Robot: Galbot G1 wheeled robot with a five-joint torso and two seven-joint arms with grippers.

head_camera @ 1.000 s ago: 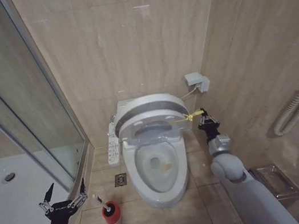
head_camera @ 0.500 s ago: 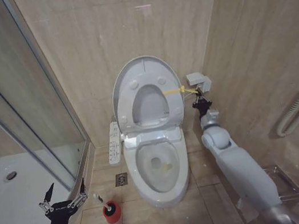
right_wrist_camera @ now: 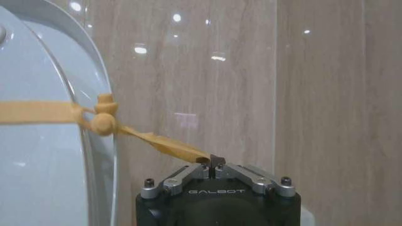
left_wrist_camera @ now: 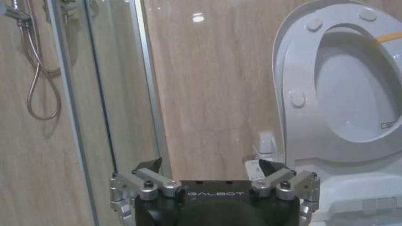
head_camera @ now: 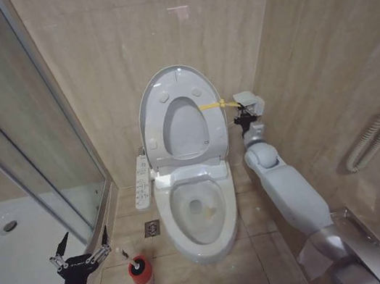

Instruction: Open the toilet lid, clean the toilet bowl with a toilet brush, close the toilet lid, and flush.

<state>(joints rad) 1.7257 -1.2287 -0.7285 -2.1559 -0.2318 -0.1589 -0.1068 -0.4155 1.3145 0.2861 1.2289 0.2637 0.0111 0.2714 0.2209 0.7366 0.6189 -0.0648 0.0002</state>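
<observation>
Lid (head_camera: 180, 118): upright against wall above bowl (head_camera: 199, 210); I judge it light, stiff, slippery.
Hold: yellow strap (right_wrist_camera: 160, 141), pinched by right gripper (right_wrist_camera: 212, 165) beside lid.
Left gripper (head_camera: 82, 251): spread, near brush (head_camera: 131, 259).

Shower tray (head_camera: 6, 270) as landmark: glass door (head_camera: 35, 140) along its edge, floor drain (head_camera: 153, 227) just beyond it, white wall box (head_camera: 248, 101) and coiled hose (head_camera: 378, 125) far across.

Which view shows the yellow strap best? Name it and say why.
The right wrist view: the yellow strap runs from its knot straight into the shut right gripper. The head view shows it small; the left wrist view catches just a short bit.
</observation>
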